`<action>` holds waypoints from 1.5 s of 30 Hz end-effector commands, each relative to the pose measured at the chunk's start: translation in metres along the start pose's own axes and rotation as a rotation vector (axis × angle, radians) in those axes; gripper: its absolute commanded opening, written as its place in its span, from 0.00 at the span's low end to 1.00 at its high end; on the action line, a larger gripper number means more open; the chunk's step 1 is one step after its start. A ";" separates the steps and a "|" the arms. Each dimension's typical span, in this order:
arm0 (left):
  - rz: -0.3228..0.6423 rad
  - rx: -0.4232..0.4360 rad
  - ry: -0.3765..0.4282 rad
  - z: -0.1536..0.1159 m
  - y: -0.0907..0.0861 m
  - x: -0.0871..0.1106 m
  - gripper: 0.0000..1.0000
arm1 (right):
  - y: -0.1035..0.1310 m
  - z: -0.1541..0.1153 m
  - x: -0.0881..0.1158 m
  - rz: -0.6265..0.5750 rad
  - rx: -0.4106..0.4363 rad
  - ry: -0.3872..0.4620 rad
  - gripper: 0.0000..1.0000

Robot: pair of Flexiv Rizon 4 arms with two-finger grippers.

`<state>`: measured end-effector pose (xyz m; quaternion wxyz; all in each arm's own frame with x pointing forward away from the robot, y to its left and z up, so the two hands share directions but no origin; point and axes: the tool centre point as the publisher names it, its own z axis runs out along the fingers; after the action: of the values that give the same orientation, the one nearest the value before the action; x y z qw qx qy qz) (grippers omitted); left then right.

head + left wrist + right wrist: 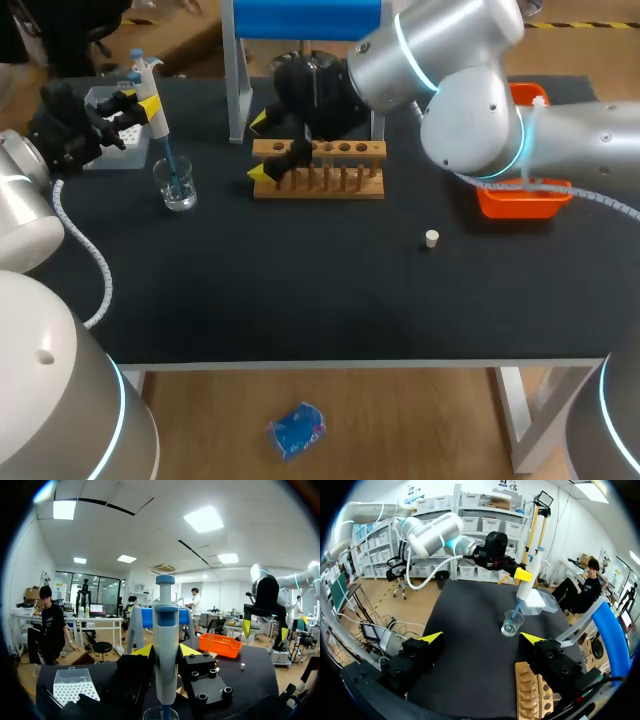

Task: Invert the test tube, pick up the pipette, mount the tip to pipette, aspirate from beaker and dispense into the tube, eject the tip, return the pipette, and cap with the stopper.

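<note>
Yellow-tipped L tool [165, 651] clamps pipette [150, 100], tip in beaker [176, 187] | R tool [481, 638] wide, by rack [330, 168]

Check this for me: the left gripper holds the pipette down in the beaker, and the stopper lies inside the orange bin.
One error: the stopper lies on the black table, outside the orange bin, per the head view. The left gripper does hold the pipette down in the beaker.

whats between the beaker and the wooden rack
Nothing: in the head view the stretch of table from the beaker to the wooden rack is bare.
</note>
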<state>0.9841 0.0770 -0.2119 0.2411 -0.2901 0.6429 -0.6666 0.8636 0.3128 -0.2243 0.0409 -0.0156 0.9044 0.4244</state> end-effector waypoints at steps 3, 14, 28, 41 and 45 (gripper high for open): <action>0.001 0.003 -0.001 0.001 0.001 0.000 0.00 | -0.018 -0.003 0.009 0.026 0.033 -0.060 1.00; 0.001 0.003 -0.001 0.001 0.001 0.000 0.00 | -0.040 0.006 0.009 0.042 0.047 -0.074 1.00; 0.001 0.003 -0.001 0.001 0.001 0.000 0.00 | -0.040 -0.022 0.002 0.004 0.023 -0.043 1.00; 0.001 0.003 -0.001 0.001 0.001 0.000 0.00 | -0.031 -0.100 -0.002 -0.026 0.022 -0.099 1.00; 0.001 0.003 -0.001 0.001 0.001 0.000 0.00 | -0.039 -0.117 -0.006 -0.025 0.024 -0.098 1.00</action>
<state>0.9841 0.0771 -0.2118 0.2411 -0.2901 0.6429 -0.6666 0.8710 0.2292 -0.1987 0.0944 -0.0030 0.9060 0.4125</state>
